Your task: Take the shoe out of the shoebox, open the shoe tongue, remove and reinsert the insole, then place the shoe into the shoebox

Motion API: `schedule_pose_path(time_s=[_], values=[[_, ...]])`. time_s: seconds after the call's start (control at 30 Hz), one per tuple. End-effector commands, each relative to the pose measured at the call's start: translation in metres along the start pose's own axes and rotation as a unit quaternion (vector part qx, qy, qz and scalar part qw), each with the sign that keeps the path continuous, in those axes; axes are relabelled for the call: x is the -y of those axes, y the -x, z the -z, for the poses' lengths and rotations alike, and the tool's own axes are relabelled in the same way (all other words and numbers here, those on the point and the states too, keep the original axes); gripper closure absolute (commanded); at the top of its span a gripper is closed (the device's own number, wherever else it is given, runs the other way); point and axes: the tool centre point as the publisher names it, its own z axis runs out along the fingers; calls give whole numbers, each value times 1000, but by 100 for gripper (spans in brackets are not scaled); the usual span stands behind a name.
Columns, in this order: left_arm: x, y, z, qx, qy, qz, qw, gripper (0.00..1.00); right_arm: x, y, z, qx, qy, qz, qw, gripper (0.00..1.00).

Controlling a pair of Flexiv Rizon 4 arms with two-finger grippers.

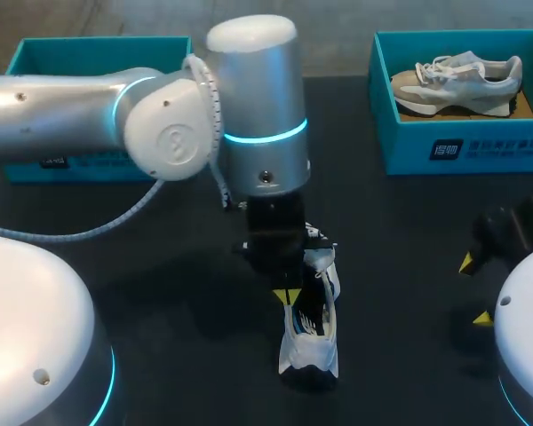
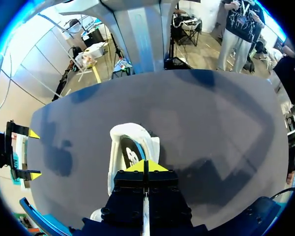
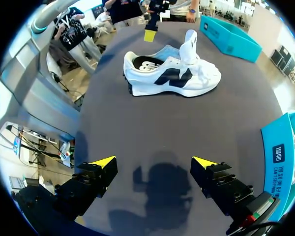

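A white shoe with black side marks [image 1: 315, 348] lies on the dark table, toe pointing away from me, tongue [image 3: 189, 45] lifted upright. Its dark insole [image 3: 144, 63] shows inside the opening. My left gripper [image 1: 287, 295] hangs over the shoe's opening, its yellow tips pressed together at the collar's edge [image 2: 146, 166]; I see nothing between them. The shoe [image 2: 119, 142] lies under and ahead of it. My right gripper [image 1: 475, 290] stands open low at the table's right, well apart from the shoe [image 3: 187, 81], nothing between its fingers [image 3: 154, 162].
An open teal shoebox [image 1: 98, 44] stands at the back left, partly behind my left arm. A second teal shoebox [image 1: 466, 146] at the back right holds a grey and beige shoe [image 1: 457, 80]. Bare table lies between the shoe and my right gripper.
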Motion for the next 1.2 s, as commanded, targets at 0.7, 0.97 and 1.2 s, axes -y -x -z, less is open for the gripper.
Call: schedule_pose_path(time_s=[0.7,0.97,1.2], values=[[2,5,-36,-87,-30,-60,994,100,0,-2,0,1,-2,-1,1000,0],[-1,5,-49,-89,-35,-59,994,100,0,-2,0,1,-2,-1,1000,0],[-6,6,-55,-83,-35,-55,994,100,0,-2,0,1,-2,-1,1000,0]])
